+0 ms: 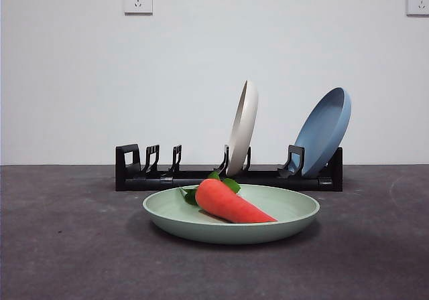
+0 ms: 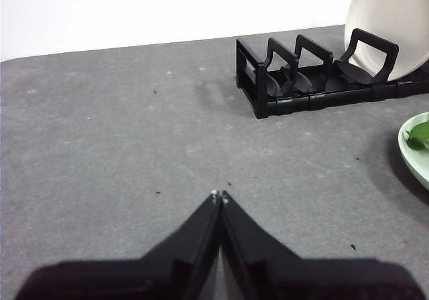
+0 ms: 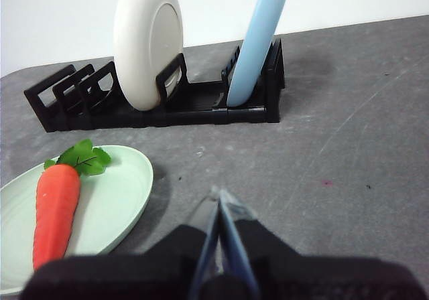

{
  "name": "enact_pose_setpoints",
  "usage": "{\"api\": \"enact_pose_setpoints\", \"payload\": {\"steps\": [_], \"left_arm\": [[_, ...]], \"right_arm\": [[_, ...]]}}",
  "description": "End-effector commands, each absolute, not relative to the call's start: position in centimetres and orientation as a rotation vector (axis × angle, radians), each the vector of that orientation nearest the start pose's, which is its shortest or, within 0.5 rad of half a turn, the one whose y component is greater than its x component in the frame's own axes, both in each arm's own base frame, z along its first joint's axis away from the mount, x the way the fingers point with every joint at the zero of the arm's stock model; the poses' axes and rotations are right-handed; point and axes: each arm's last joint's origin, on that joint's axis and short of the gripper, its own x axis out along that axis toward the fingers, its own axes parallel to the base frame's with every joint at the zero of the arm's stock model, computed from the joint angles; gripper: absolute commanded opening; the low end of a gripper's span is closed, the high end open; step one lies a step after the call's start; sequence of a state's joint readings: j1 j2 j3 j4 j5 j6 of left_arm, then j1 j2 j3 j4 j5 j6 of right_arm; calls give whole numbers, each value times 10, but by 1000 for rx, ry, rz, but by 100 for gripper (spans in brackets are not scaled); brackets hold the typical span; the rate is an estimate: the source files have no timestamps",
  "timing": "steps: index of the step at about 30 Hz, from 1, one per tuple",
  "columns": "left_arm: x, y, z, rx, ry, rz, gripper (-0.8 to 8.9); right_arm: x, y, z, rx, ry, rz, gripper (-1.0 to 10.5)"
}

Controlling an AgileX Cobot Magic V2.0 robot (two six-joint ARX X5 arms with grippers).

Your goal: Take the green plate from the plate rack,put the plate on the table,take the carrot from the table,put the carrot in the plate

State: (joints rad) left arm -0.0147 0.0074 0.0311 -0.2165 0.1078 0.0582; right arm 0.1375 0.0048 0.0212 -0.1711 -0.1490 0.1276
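A: Where does the green plate (image 1: 231, 221) sit?

B: It lies flat on the table (image 1: 60, 246), in front of the plate rack (image 1: 228, 176) and apart from it. The carrot (image 1: 231, 203) lies inside the plate, leaves toward the rack, tapered tip toward the plate's near rim.

A: And the rack itself?

B: It holds a cream-white plate (image 1: 242, 127) standing on edge near the middle, and a blue plate (image 1: 325, 129) leaning at one end. The slots at the other end hold nothing.

A: What do the arms show?

B: Neither appears in the front view. The left gripper (image 2: 220, 196) hangs over bare table, its two black jaws pressed together with nothing between them; the rack's end and the plate's rim lie off to one side. The right gripper (image 3: 218, 194) also has its jaws closed on nothing, just beside the green plate's rim, over the table.
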Motion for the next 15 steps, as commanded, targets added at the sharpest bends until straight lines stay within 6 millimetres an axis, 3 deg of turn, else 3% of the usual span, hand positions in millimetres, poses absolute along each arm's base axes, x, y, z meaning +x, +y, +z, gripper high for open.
{"api": "enact_pose_setpoints", "payload": {"steps": [1, 15], "left_arm": [[95, -4, 149, 39, 201, -123, -1], [95, -4, 149, 39, 201, -123, -1]], "right_arm": [[94, 18, 149, 137, 190, 276, 1], [94, 17, 149, 151, 190, 271, 2]]}}
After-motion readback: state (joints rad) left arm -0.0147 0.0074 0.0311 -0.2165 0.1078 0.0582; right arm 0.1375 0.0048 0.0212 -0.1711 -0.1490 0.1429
